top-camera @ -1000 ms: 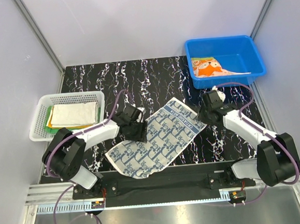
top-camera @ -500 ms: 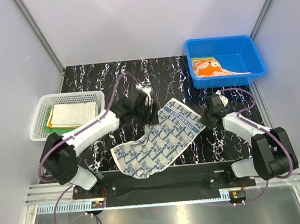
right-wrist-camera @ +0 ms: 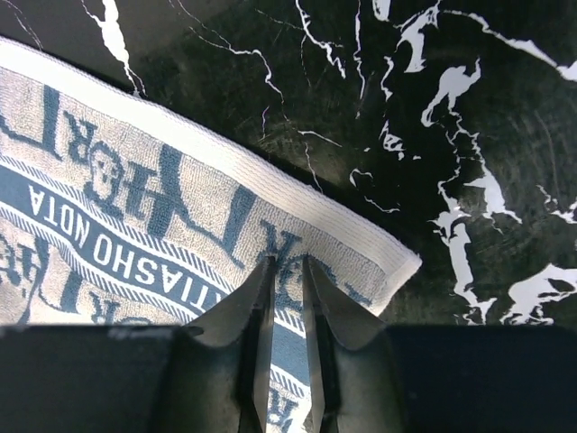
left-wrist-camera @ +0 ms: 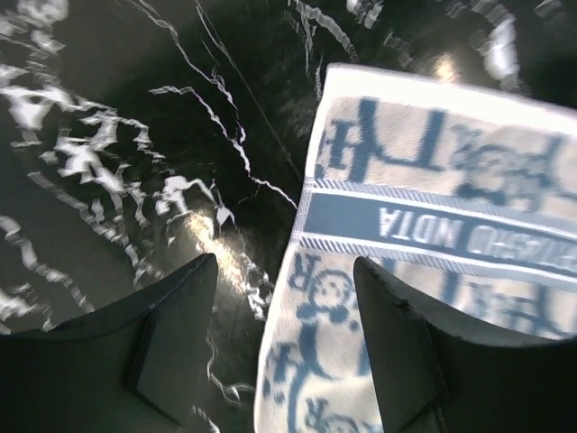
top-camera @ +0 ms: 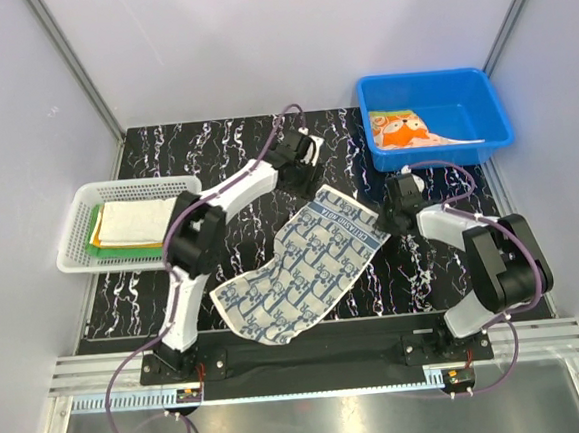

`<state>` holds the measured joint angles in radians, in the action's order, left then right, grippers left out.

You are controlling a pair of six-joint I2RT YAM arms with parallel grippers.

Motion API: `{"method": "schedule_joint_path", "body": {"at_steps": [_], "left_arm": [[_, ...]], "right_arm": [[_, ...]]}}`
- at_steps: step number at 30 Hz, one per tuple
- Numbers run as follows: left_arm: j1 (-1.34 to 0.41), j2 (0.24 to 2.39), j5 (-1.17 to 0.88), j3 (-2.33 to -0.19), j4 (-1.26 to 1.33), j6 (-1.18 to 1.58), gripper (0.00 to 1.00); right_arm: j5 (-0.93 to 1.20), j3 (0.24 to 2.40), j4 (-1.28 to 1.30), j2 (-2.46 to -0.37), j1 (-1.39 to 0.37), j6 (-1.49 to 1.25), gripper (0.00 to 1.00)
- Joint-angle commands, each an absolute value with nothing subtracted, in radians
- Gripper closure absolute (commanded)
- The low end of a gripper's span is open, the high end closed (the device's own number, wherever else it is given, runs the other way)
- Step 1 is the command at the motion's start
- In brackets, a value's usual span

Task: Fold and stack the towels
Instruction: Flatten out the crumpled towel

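A navy-and-white patterned towel lies spread out diagonally on the black marbled table. My left gripper hangs open over the towel's far corner. In the left wrist view the gripper straddles the left edge of the towel, holding nothing. My right gripper sits at the right corner. In the right wrist view this gripper is narrowed to a slim gap, tips down on the flat cloth just inside its hem. Folded towels are stacked in the basket, white on top.
A white slatted basket stands at the left edge of the table. At the back right is a blue bin with a fox-face towel inside. Grey walls close in the table on three sides.
My left arm swung from the towel's left middle out to its far corner and opened wider. The right gripper's jaws narrowed over the right corner. The towel shifted slightly.
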<state>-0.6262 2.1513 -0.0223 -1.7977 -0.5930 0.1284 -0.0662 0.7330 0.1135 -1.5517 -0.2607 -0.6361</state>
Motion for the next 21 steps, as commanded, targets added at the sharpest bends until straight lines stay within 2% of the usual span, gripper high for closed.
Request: {"method": "schedule_joint_path", "body": {"at_steps": [1, 8, 21], "left_arm": [[-0.621, 2.216, -0.031, -1.927, -0.606, 0.031, 0.33], [-0.621, 2.350, -0.038, -2.033, -0.586, 0.028, 0.33], [-0.629, 2.436, -0.112, -2.082, -0.532, 0.040, 0.35]], "right_arm": [[-0.100, 0.791, 0.170, -1.536, -0.258, -0.584, 0.74], [-0.186, 0.781, 0.299, -1.355, -0.249, -0.609, 0.61], [-0.216, 0.690, 0.239, -1.373, -0.198, -0.667, 0.58]]}}
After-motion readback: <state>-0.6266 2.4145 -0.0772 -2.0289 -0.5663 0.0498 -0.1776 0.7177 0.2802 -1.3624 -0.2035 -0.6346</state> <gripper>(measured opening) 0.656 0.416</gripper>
